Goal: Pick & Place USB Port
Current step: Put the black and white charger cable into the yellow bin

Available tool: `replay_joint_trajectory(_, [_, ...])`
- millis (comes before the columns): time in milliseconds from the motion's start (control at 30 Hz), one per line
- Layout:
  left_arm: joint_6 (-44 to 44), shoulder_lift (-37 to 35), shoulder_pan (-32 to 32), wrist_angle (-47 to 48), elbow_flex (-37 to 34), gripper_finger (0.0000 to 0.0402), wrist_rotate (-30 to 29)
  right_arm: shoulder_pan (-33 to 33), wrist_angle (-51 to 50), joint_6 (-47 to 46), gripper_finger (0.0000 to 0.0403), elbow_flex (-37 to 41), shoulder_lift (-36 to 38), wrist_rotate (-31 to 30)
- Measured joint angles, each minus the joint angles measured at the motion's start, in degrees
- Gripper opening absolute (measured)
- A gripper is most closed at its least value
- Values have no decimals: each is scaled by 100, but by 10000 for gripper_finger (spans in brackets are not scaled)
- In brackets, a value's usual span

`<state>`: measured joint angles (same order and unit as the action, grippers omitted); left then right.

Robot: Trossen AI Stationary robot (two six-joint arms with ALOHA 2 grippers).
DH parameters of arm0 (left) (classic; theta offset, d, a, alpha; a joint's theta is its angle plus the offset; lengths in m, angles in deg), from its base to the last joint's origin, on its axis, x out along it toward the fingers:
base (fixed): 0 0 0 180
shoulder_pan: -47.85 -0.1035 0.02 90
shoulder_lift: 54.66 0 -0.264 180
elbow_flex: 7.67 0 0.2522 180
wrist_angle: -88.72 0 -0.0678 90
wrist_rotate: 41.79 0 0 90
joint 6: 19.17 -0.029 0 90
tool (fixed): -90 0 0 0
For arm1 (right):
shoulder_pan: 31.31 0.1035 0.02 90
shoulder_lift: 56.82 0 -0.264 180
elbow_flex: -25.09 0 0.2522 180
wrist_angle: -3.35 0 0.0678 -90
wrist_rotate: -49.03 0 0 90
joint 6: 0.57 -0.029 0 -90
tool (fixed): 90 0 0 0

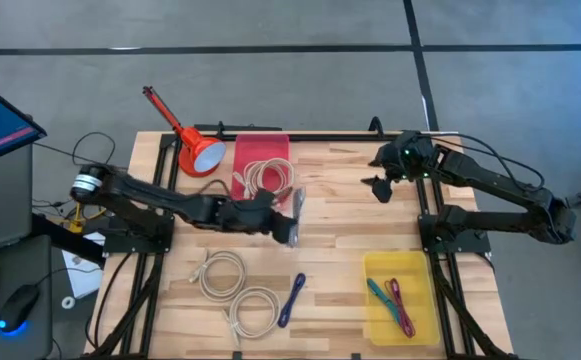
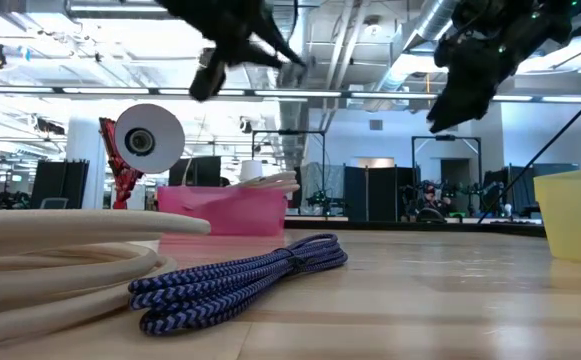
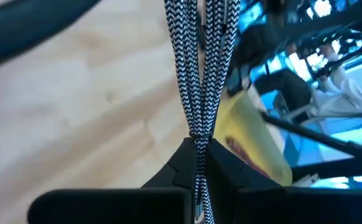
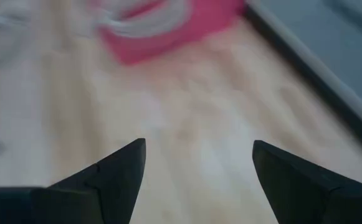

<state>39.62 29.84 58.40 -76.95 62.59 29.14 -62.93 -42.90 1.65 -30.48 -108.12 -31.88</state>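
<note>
My left gripper (image 1: 288, 222) hovers over the table's middle, just near of the pink bin (image 1: 262, 165), and is shut on a black-and-white braided cable (image 3: 196, 68). In the low view it (image 2: 232, 45) is high above the table. My right gripper (image 1: 380, 186) is open in the air over the far right part of the table; nothing lies between its fingers (image 4: 196, 168). A blue braided cable (image 1: 292, 298) lies flat on the near part of the table. A coiled white cable (image 1: 268, 176) lies in the pink bin. My left gripper pinches the black-and-white cable's bundled strands (image 3: 199, 138) between its two fingers, several strands side by side. The bundle runs out to both sides of the fingertips, across the fingers' line. In the low view the gripper is well clear of the table.
Two white cable coils (image 1: 220, 272) (image 1: 255, 306) lie near left. A yellow bin (image 1: 400, 296) near right holds coloured cables. A red desk lamp (image 1: 196, 150) stands at the far left corner. Bare wood shows between the bins.
</note>
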Motion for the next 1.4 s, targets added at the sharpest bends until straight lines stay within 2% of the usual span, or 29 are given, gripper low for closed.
replay_joint_trajectory(133, [-760, -479, -136, -30, 1, 14, -339, 84, 320, -327, 285, 0, 1, 1123])
replay_joint_trajectory(367, [-2004, -854, -515, -20, -1, 14, -411, 575, 1754, -1201, 285, 0, -34, 1787])
replay_joint_trajectory(567, [-2407, -1008, -823, -27, -6, 14, -348, 1140, 3196, -1868, 285, 0, -54, 1802])
replay_joint_trajectory(800, [-2453, -1262, -1129, -19, -6, 14, 152, 1539, 4687, -2379, 285, 0, -54, 1766])
replay_joint_trajectory(1067, [-2684, -1334, -1119, -18, -6, 14, 177, 1757, 4986, -2448, 285, 0, -80, 987])
replay_joint_trajectory(1200, [-2687, -1304, -1119, -13, -3, 14, 236, 1882, 5103, -2509, 285, 0, -396, 572])
replay_joint_trajectory(1400, [-2687, -1304, -1124, -21, -3, 14, 291, 2004, 5813, -2928, 285, 2, -1149, 543])
